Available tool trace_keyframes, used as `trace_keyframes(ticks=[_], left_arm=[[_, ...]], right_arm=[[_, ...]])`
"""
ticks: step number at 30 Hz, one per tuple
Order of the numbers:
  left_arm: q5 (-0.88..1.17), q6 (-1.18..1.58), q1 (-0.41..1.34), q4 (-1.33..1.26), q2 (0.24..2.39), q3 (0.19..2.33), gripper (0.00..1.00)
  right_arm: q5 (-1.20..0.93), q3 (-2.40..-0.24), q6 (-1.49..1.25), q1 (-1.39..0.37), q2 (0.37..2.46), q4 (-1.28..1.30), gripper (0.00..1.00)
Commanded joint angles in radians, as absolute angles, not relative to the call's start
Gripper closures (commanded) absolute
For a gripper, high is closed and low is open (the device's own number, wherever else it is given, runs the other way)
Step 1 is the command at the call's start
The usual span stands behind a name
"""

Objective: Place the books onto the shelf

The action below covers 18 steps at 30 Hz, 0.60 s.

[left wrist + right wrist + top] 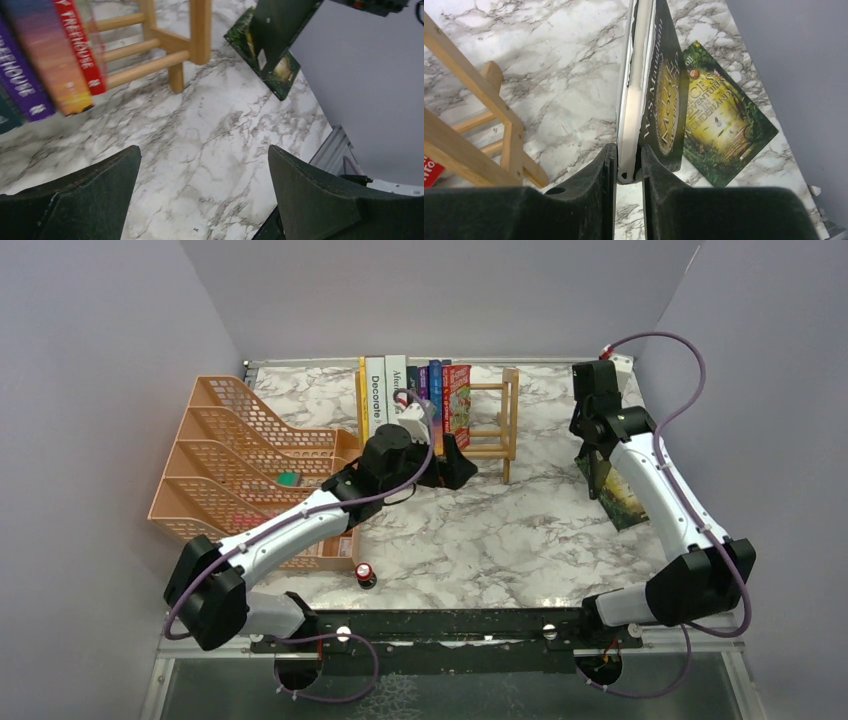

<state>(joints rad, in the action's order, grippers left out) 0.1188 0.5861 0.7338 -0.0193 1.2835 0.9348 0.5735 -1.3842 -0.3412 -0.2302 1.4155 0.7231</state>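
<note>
Orange mesh tiered file tray [215, 430] on left side of marble tabletop [500, 540]. Small green item [288, 479] in one tier. Small red-capped object [365, 573] upright near tray's front corner. Plain lilac-grey walls [440, 290] on three sides.

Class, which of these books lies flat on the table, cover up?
The green Alice's Adventures in Wonderland book. The shelved books stand upright on the wooden shelf, and the dark book is pinched in the right tool.
</note>
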Motion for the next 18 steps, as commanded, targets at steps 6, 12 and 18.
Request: trace_keyframes(ticks=[6,12,18], left_arm=[[0.051,0.416,0.894,-0.422,1.506,1.051,0.04],[0.09,0.354,0.942,-0.574,1.7,1.17,0.06],[0.116,0.276,0.983,-0.645,1.89,1.312,0.08]], right_arm=[[0.535,-1.31,-0.46,-0.236,1.284,0.698,0.99],[0.513,-1.289,-0.514,-0.235,1.207,0.7,0.99],[0.453,-1.297,-0.546,-0.235,1.17,0.73,0.99]])
